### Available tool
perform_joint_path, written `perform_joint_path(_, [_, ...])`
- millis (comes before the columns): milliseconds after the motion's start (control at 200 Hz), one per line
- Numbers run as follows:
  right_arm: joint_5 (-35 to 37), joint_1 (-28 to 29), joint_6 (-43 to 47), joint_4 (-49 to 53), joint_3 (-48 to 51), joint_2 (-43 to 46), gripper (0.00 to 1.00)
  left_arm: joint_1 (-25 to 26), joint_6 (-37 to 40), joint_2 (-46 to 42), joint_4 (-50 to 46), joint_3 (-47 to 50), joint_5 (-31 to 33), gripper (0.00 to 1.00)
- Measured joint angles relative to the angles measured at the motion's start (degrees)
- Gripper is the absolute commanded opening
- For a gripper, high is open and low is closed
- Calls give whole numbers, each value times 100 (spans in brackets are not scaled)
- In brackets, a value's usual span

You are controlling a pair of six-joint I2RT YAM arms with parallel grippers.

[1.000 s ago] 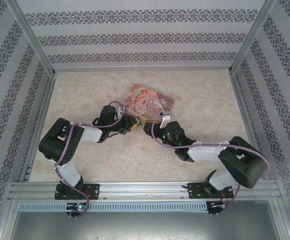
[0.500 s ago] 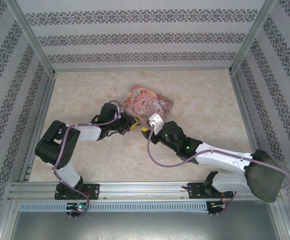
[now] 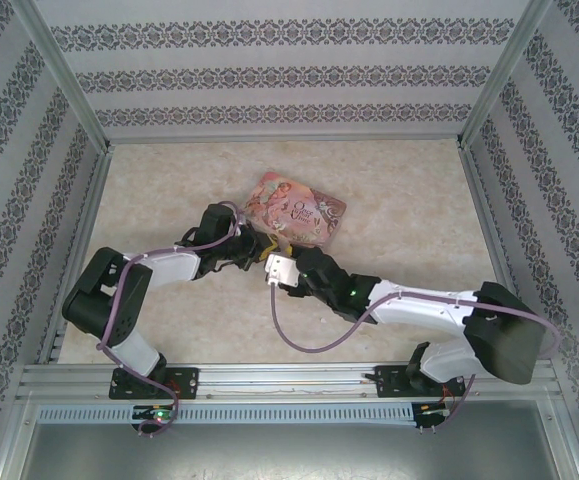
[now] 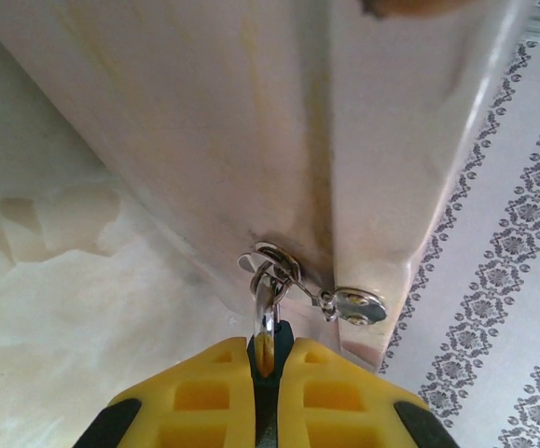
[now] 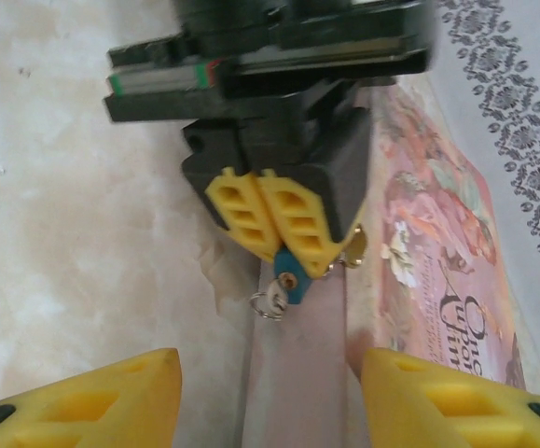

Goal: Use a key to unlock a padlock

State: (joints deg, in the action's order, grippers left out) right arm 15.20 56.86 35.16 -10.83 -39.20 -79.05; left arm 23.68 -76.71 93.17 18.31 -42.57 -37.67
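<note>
Change since half a second ago: right arm (image 3: 419, 308) has swung further left and nearer across the table (image 3: 159, 200), its wrist now just below the near corner of the tin (image 3: 296, 207) rather than by the tin's right end; left arm (image 3: 159, 268) has its elbow slightly further to the near-left; tin unmoved. Right gripper (image 5: 270, 366): two blocky yellow fingers parted about halfway, released, holding nothing, facing the left gripper (image 4: 266, 353) at close range. Left gripper: yellow moulded fingers with recessed pockets, clenched together on the padlock (image 5: 290, 282), just beside the tin's near wall. Padlock: small blue body poking out past the fingertips, an orange dot on its end face; silvery shackle loop seen from the left wrist. Split rings (image 4: 271, 263): thin bright wire, looped at the shackle, lying against the tin's wall. Key (image 4: 357, 304): pale metal, flat round head, joined to the rings by a small link and resting at the tin's lower edge; blade not discernible. Tin: rectangular, rounded corners, pale glossy sides, pink illustrated lid with lettering. Table: matte cream marbled surface. Cable (image 3: 294, 335): purple, looping from the right wrist.
</note>
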Motion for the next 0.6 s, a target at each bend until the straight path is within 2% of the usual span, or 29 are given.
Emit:
perform_joint_path(225, [109, 4, 431, 76, -168, -332, 43, 76, -68, -66, -76, 0, 2, 0])
perform_joint_path(600, [127, -50, 535, -164, -168, -658, 32, 188, -184, -68, -122, 0, 24, 0])
